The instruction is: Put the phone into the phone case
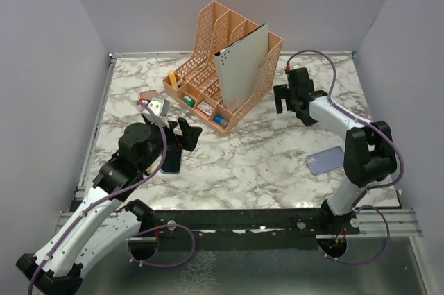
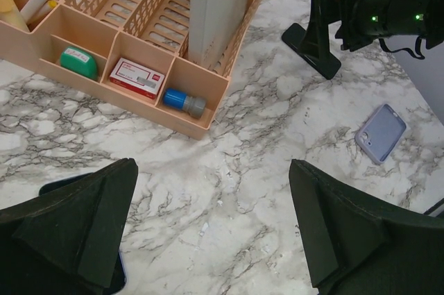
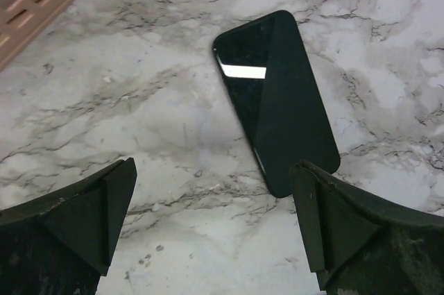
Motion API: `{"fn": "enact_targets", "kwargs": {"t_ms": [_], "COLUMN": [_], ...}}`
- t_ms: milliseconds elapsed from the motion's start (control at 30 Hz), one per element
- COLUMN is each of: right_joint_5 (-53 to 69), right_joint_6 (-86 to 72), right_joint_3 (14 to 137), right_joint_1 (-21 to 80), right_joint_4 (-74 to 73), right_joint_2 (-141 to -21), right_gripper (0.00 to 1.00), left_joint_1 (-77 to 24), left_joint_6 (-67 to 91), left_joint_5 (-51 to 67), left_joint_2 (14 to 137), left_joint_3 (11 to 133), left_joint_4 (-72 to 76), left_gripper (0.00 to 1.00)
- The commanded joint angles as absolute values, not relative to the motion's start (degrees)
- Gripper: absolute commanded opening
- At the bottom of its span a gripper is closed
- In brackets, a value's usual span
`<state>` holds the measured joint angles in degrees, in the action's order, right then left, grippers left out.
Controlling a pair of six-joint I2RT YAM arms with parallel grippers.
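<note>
A white-and-grey marbled desk (image 1: 263,163) is filling the floor of a booth with plain pale lilac walls (image 1: 41,66). A peach organizer (image 1: 229,73) is standing toward 12 o'clock. A red-and-white box (image 2: 136,77) in one front bin is carrying print too small to read. The black phone (image 3: 274,100) is lying flat, glossy side up, right beneath the right end effector (image 3: 211,170). That end effector's fingers are standing wide apart, holding nothing. The lilac phone case (image 1: 326,161) is lying well apart, at its 5 o'clock. The left end effector (image 2: 211,166) is also gaping wide and empty, hovering over a second dark slab (image 1: 172,161) at the desk's 9 o'clock.
</note>
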<state>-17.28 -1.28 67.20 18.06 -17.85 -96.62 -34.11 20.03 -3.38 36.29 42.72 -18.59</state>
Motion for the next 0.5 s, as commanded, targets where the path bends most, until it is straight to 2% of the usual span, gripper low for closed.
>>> {"fn": "enact_targets", "kwargs": {"t_ms": [0,300,467], "right_joint_5": [-14.23,-18.43,-22.79], "right_joint_6": [1.09,-9.55,-25.07], "right_joint_3": [70.88,71.84,70.11], "right_joint_1": [14.74,9.18,6.04], "right_joint_4": [-19.51,-29.39,-33.44], "right_joint_2": [-99.62,-100.04,-98.74], "right_gripper": [1.0,0.99,0.89], "left_joint_1": [-34.1,-34.1,-34.1], "left_joint_6": [19.51,19.51,19.45], "left_joint_5": [-3.18,-3.16,-3.08], "left_joint_2": [35.57,35.43,35.7], "left_joint_3": [42.36,42.28,42.28], "left_joint_4": [-18.81,-18.72,-18.6], "left_gripper": [0.99,0.99,0.99]}}
